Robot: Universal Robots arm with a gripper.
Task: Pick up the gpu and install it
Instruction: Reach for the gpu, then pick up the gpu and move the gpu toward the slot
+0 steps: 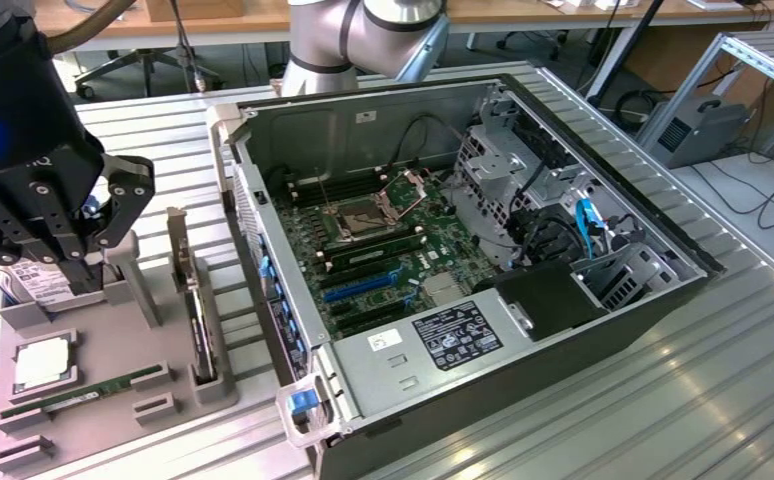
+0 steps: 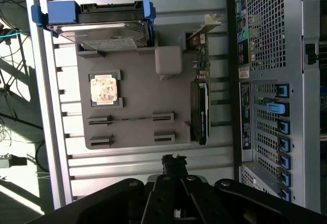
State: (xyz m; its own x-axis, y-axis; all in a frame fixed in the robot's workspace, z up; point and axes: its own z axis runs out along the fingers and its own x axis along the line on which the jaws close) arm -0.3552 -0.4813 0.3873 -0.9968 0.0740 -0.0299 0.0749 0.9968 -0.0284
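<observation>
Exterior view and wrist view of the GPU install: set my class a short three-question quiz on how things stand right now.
1. True or false: the gpu is already seated in the computer case.
2. Which part lies flat in the square recess of the grey tray? A a fan; B a processor chip; C a battery.
3. Fill in: the jaws of the gripper are ___.
Key: 1 false, it stands on edge in the tray; 2 B; 3 shut, holding nothing.
</observation>
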